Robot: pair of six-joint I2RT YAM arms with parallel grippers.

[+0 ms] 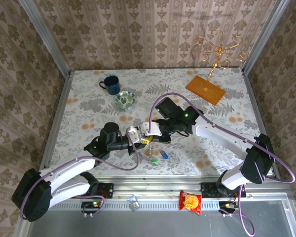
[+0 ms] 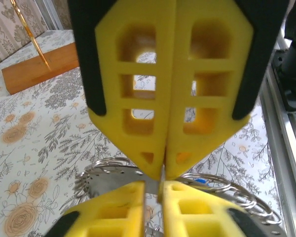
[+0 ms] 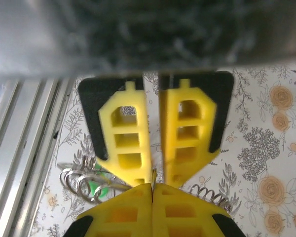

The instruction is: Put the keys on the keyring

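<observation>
Between left pincer (image 2: 160,190) tips, keyring (image 2: 108,176)

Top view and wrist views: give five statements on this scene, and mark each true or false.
1. The mug stands left of the bowl. True.
2. The gold stand lies tipped over. False: it stands upright on its wooden base.
3. The left pincer and right pincer meet tip to tip. True.
4. The red packet lies in the bowl. False: it lies on the near ledge.
5. The right pincer gapes wide. False: its fingers are pressed together.
</observation>
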